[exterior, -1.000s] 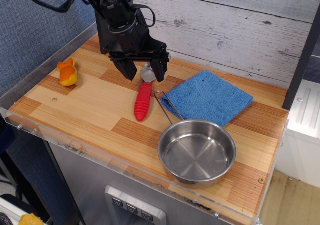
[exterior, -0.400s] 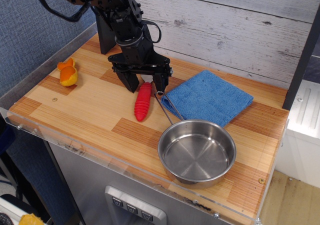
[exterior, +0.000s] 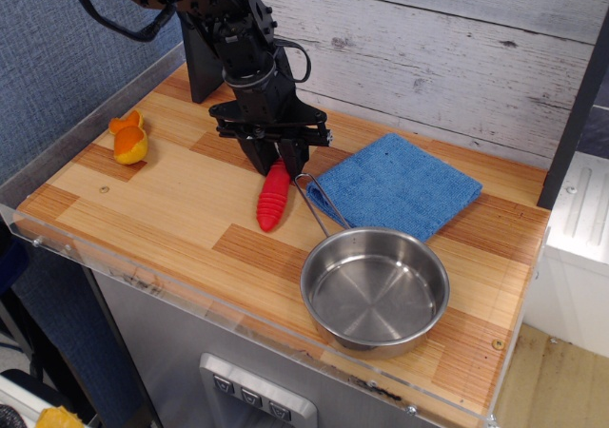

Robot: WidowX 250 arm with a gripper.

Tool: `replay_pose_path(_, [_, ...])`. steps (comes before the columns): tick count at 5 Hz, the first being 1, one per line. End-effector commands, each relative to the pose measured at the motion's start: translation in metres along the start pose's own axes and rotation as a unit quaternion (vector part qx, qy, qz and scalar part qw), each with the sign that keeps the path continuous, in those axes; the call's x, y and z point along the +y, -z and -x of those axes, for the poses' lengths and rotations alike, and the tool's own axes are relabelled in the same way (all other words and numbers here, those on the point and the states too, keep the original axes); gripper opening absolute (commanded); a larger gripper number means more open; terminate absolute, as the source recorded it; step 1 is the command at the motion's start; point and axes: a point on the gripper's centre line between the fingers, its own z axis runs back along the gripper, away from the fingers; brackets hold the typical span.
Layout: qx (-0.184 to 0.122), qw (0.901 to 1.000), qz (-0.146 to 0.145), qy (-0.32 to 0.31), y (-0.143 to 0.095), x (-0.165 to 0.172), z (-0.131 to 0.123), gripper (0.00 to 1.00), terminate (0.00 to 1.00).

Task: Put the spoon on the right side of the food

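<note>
A black robot arm reaches down from the upper left of the frame, and its gripper (exterior: 275, 160) sits low over the wooden tabletop (exterior: 171, 209), the two fingers drawn in close around the upper end of the spoon (exterior: 273, 197). The fingers appear pressed against the top of the red ribbed handle, so the claw looks closed on the spoon, though the metal bowl end is hidden behind the gripper. The red handle lies flat on the wood just left of centre, pointing toward the lower edge of the frame, its free tip close to the thin wire handle of the steel pot (exterior: 374, 291). That pot stands empty in the lower right part of the tabletop, its wire handle running up and left toward the gripper. A folded blue cloth (exterior: 398, 186) lies to the right of the gripper, behind the pot. The food (exterior: 128, 139), a lumpy orange and yellow piece, rests near the left edge of the tabletop, well apart from the spoon and to its left in the frame.
</note>
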Motion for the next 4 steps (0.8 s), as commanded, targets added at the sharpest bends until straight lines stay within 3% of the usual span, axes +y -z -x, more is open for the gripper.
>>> replay_pose_path(1, [-0.030,0.9994,-0.011,0.017,-0.019,-0.005,-0.008,0.00,0.00])
replay_pose_path(2, [-0.036,0.9991,-0.002,0.023,-0.027,-0.009,-0.012,0.00,0.00])
replay_pose_path(4, [-0.083,0.9958,0.014,0.035,-0.072,-0.025,-0.030,0.00,0.00])
